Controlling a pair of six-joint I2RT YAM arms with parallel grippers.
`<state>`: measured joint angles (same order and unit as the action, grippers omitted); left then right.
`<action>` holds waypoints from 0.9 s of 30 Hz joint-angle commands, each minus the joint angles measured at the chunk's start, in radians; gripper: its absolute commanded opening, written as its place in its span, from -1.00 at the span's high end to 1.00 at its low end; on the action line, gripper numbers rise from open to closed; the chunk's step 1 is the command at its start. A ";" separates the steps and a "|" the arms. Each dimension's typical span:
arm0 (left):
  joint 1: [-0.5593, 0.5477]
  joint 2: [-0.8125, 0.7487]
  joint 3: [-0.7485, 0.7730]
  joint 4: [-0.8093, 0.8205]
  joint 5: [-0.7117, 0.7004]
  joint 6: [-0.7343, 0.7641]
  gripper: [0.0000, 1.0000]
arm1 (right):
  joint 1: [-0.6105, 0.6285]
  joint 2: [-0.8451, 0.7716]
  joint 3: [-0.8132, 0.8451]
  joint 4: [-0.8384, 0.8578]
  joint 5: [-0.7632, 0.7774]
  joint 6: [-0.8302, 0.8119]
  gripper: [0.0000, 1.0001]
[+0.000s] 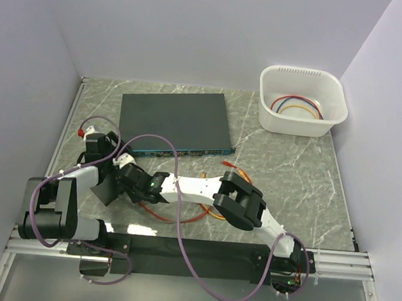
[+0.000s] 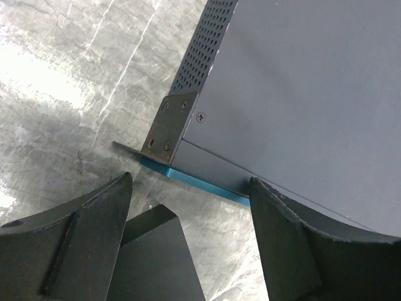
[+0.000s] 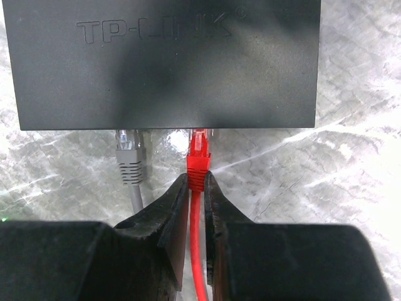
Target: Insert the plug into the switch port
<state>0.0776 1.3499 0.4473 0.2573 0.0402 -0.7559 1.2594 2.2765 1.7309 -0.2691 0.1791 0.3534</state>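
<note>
The switch [image 1: 175, 123] is a large dark grey box with a teal front edge [image 2: 200, 185], lying at the middle back. In front of its left corner lies a smaller black slab [image 3: 166, 63]. My right gripper [image 3: 197, 182] is shut on the boot of a red plug [image 3: 199, 160]. The plug's clear tip meets the slab's near edge, next to a grey plug [image 3: 130, 160]. My left gripper [image 2: 190, 182] stands open by the switch's front-left corner with nothing between its fingers. A corner of the slab [image 2: 150, 251] shows below it.
A white bin [image 1: 302, 99] holding coiled cables stands at the back right. The red cable [image 1: 181, 219] trails over the marble table under the right arm. White walls close in the left, back and right sides.
</note>
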 commanded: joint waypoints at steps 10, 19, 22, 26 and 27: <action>-0.019 0.052 0.034 -0.084 0.069 0.010 -0.62 | -0.100 0.012 0.125 0.097 0.010 -0.021 1.00; -0.019 0.112 0.054 -0.084 0.098 0.018 -0.42 | -0.110 0.018 0.096 0.239 -0.022 -0.097 1.00; -0.019 0.133 0.065 -0.082 0.124 0.026 -0.39 | -0.110 0.008 0.027 0.340 -0.035 -0.154 1.00; -0.021 0.147 0.073 -0.084 0.138 0.032 -0.36 | -0.127 -0.009 -0.007 0.429 -0.030 -0.179 1.00; -0.024 0.146 0.073 -0.084 0.139 0.033 -0.36 | -0.133 -0.008 0.002 0.441 -0.032 -0.174 1.00</action>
<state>0.0875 1.4479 0.5346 0.2691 0.0586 -0.7242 1.1831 2.2967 1.7184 -0.1410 0.0956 0.2283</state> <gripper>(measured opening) 0.681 0.185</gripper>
